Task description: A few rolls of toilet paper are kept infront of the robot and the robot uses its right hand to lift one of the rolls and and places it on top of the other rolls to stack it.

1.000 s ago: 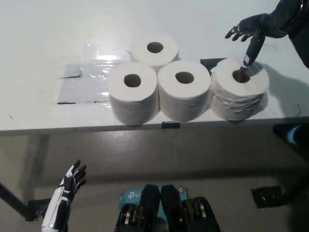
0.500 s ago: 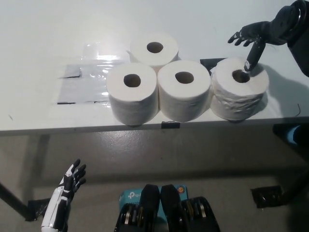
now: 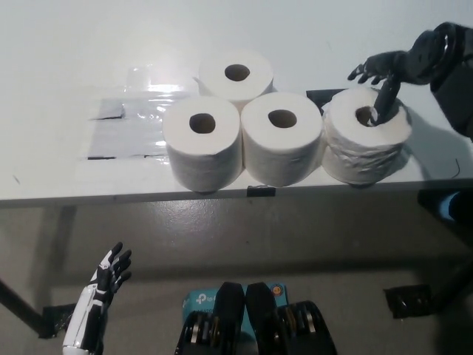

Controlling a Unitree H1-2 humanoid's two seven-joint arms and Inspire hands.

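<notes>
Several white toilet paper rolls stand upright on the white table (image 3: pixel 66 59). One roll (image 3: pixel 236 75) is at the back, two stand before it at the left (image 3: pixel 202 140) and the middle (image 3: pixel 282 137), and a fourth roll (image 3: pixel 367 144) is at the right near the table's front edge. My black right hand (image 3: pixel 388 74) hovers over the top of the right roll with fingers spread; one finger points down into its core hole. It holds nothing. My white left hand (image 3: pixel 103 292) rests low at the lower left, below the table, fingers apart.
A sheet of clear plastic (image 3: pixel 129 118) lies on the table left of the rolls. A dark patch (image 3: pixel 324 96) shows behind the right roll. The table's front edge (image 3: pixel 222 194) runs just before the rolls. Grey floor lies below.
My right hand has drawn a little to the right and its wrist has dropped; the downward finger has shifted from the rim of the core hole to inside it. The rolls and left hand are still.
</notes>
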